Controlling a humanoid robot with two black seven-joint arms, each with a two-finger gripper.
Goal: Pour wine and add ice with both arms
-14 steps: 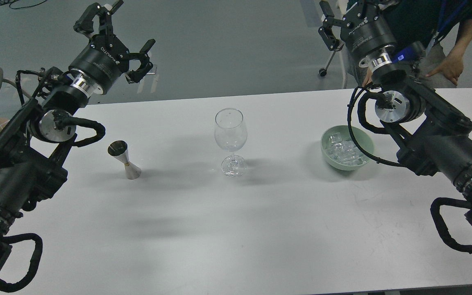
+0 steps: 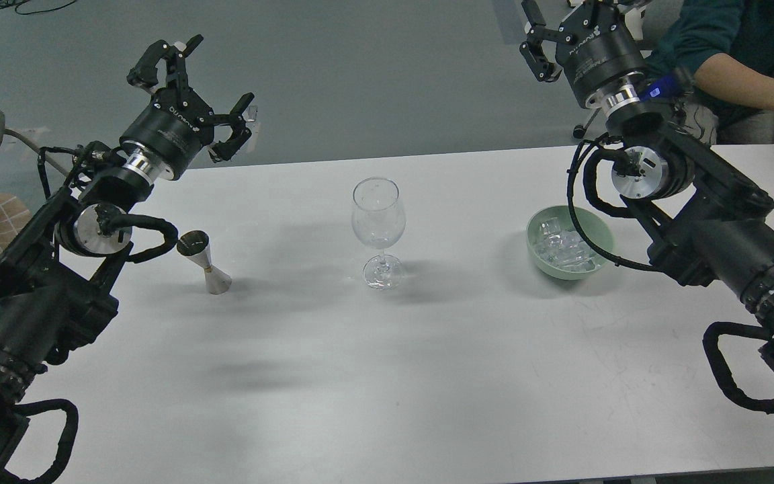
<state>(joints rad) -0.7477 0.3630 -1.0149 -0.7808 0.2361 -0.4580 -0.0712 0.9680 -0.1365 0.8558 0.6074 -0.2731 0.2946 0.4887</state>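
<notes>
Here, a clear wine glass stands upright near the middle of the white desk, its bowl looking empty or nearly so — I cannot tell whether any wine lies in it. To its left, well apart, a small metal jigger stands on the desk, leaning a little, its dark mouth turned upward; the wine itself cannot be made out in it. To the right of the glass, also well apart, a pale green bowl holds the ice, a heap of small clear cubes lying inside it.

The left arm comes in from the left edge, and its cable loop passes just beside the jigger's rim. The left gripper hangs above the desk's far edge with its fingers spread wide, holding nothing. The right arm comes in from the right, its cable crossing in front of the bowl's right side. The right gripper is raised beyond the desk's far edge, partly cut off at the top of the view — its fingers look spread, with nothing between them. A person's forearm shows at the upper right.
</notes>
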